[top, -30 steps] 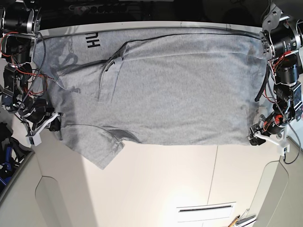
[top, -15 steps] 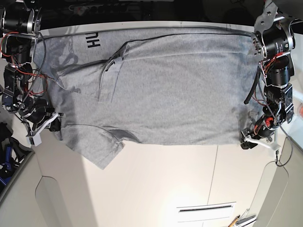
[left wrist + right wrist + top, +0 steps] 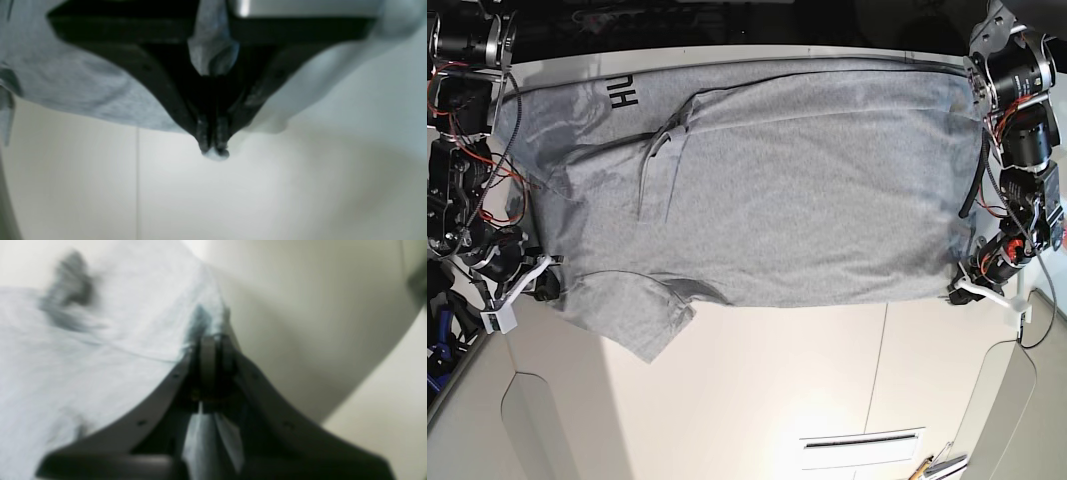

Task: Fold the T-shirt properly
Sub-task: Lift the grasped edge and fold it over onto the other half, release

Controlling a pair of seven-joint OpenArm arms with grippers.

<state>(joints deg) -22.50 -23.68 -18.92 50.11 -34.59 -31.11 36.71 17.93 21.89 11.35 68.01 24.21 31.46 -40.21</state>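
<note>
Left gripper (image 3: pixel 213 146) fingers pinch the grey T-shirt (image 3: pixel 807 190) hem, cloth bunched between them. Right gripper (image 3: pixel 213 340) fingers pinch T-shirt edge too, over cream tabletop (image 3: pixel 757 400).

T-shirt (image 3: pixel 767 200) — spread on table (image 3: pixel 757 390) | left hand (image 3: pixel 959 291), right hand (image 3: pixel 545 285) — at opposite edges

Both arms reach down at opposite sides of the base view. The left hand (image 3: pixel 957 290) has its jaws pinched together on a fold of grey cloth, and the right hand (image 3: pixel 545 285) is likewise clamped tight on cloth, above the table and pointing steeply down.
</note>
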